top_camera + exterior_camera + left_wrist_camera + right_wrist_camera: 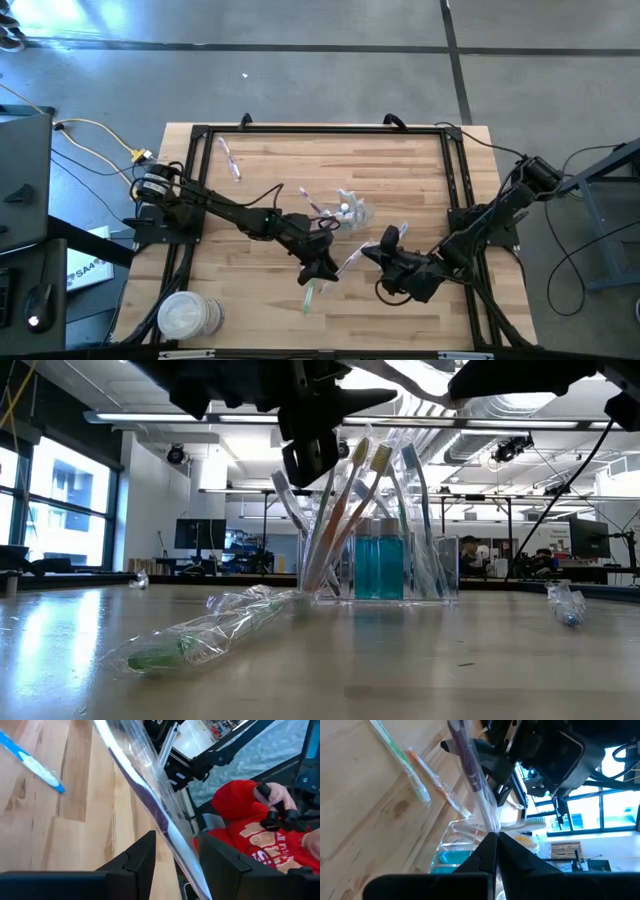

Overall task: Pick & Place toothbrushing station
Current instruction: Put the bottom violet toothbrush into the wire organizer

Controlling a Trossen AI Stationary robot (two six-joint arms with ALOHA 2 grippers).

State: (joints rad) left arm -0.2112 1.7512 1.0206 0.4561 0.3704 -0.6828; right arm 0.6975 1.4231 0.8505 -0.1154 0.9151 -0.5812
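A purple toothbrush in a clear wrapper spans between my two grippers above the table. My right gripper is shut on one end of it. My left gripper is open, with a finger on either side of the other end. The transparent container stands upright on the table and holds several toothbrushes and blue tubes; it also shows in the high view. A wrapped green toothbrush lies flat on the table near the front. My right gripper pinches the end of the clear wrapper between its two fingertips. The toothbrush runs off at a steep angle to the fingers' line, toward my left gripper. It is lifted clear of the table.
Loose wrapped toothbrushes lie on the table: a blue one, an orange one, one at the far left and one by the container. A stack of round lids sits at the near left. A person in a red top sits beyond the table.
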